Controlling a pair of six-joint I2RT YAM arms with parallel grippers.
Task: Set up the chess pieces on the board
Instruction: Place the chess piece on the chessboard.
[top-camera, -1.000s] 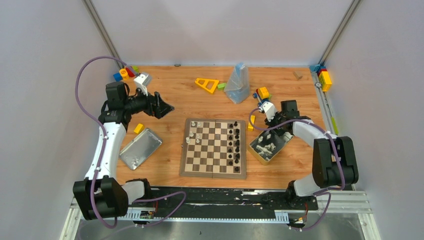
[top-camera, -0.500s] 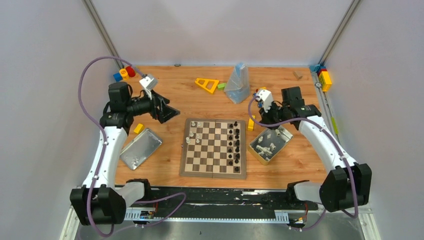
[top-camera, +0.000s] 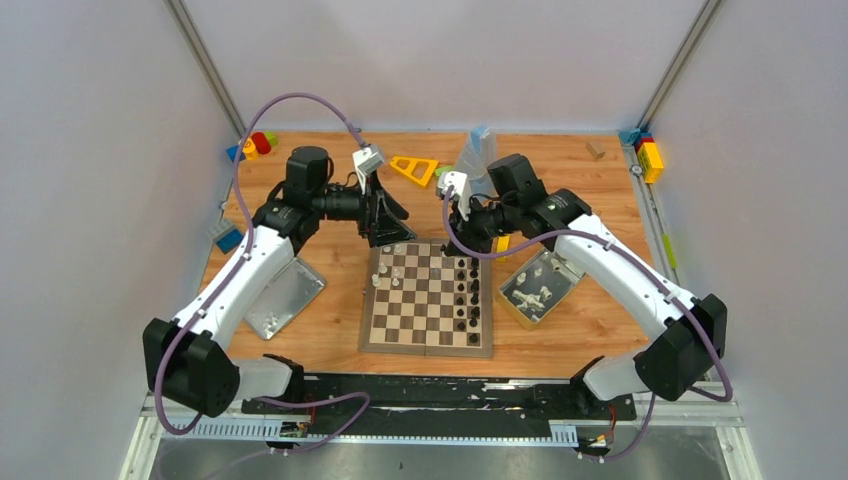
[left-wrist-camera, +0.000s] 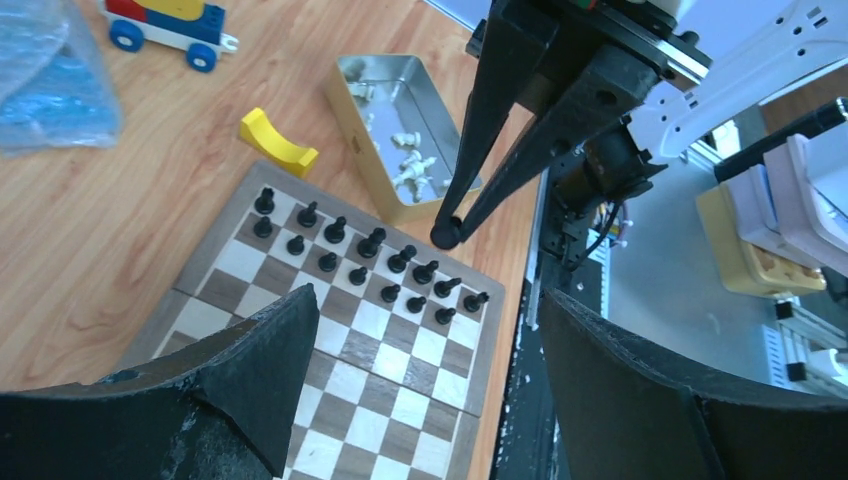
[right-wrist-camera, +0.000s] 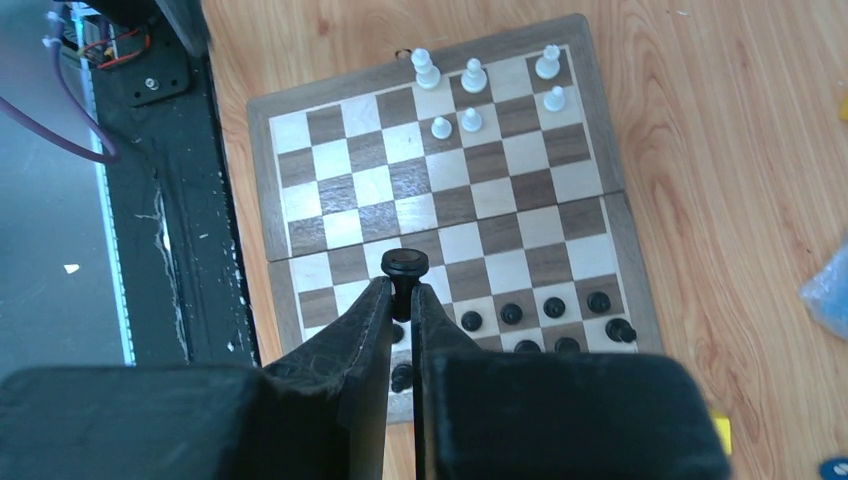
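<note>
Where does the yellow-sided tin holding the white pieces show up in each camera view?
Top external: the tin sits centre-right, just right of the board.
Left wrist: the tin is in the upper middle, above the board.
Right wrist: the tin is not in view.
Shared landmark: the board, visible in all three views.

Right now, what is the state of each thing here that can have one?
left gripper: open, empty.
right gripper: shut on a black piece.
board: unfolded flat, partly set.
black pieces: upright in two rows.
white pieces: six upright on the board.
tin box: open, cream pieces inside.
lid: off the box, lying flat.
</note>
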